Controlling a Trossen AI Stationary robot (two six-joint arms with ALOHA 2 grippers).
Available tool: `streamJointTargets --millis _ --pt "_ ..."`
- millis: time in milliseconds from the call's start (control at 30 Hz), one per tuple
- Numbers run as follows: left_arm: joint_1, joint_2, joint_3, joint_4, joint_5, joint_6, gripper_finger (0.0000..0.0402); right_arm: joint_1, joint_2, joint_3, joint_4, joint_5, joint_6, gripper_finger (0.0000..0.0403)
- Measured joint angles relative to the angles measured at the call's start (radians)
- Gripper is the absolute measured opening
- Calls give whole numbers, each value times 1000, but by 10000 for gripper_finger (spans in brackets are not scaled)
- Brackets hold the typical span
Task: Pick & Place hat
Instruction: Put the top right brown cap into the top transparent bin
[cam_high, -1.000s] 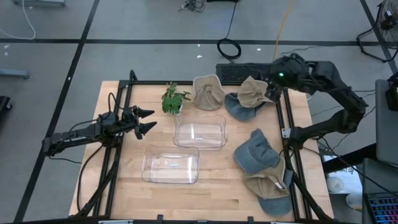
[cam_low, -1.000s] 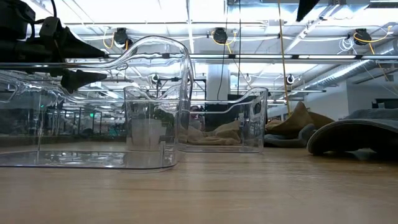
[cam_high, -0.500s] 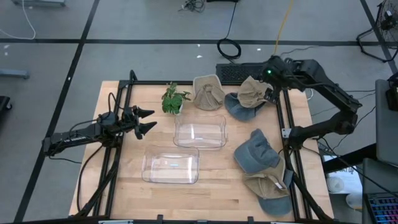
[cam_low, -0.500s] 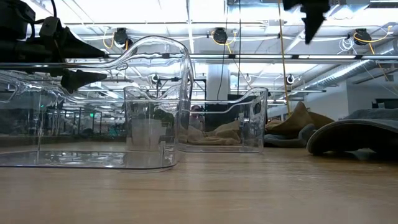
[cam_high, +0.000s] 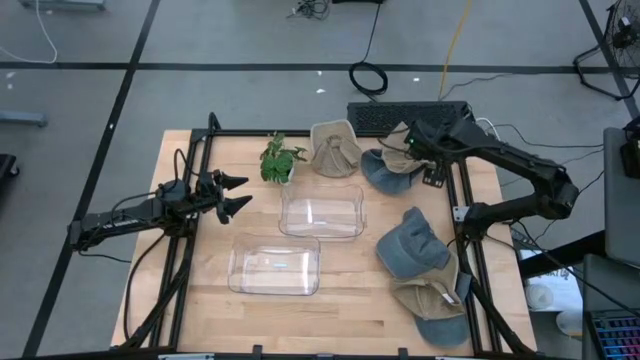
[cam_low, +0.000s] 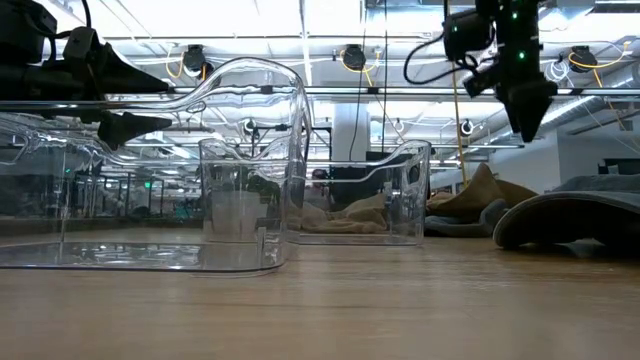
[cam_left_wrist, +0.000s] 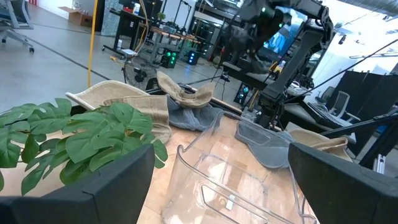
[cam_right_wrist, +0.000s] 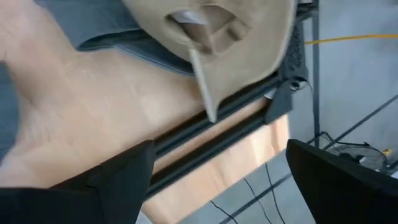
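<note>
Hovering over the back right of the table (cam_high: 340, 305), the right gripper (cam_high: 413, 143) stood with fingers spread and nothing between them, above a tan cap (cam_high: 403, 146) lying on a blue-grey cap (cam_high: 380, 172).

- Other hats: a tan hat (cam_high: 333, 148) beside the potted plant (cam_high: 279, 158); a blue-grey cap (cam_high: 412, 245) and a tan cap (cam_high: 428, 300) at the front right.
- Containers: two clear plastic bins (cam_high: 321, 213), (cam_high: 274, 264) at mid-table, both seemingly holding nothing.
- Left gripper (cam_high: 232, 194): fingers apart, empty, waiting at the table's left.

Risks, as judged:
- Stacked caps: a deep pinch could lift both.
- Black frame rail (cam_right_wrist: 205, 127) just beside the tan cap: a finger could strike it on descent.
- Soft fabric: a shallow pinch on the crown could slip, or the cap could drape over a bin wall.
</note>
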Motion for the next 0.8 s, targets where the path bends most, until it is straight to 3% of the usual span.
streamJointTargets --millis 100,400,800 --pt "0 0 0 0 0 0 379 0 0 -58 53 -42 -6 350" --pt "0 0 0 0 0 0 379 -48 1 -196 226 -41 -74 350" --pt "0 0 0 0 0 0 379 -173 53 -262 377 -94 -183 350"
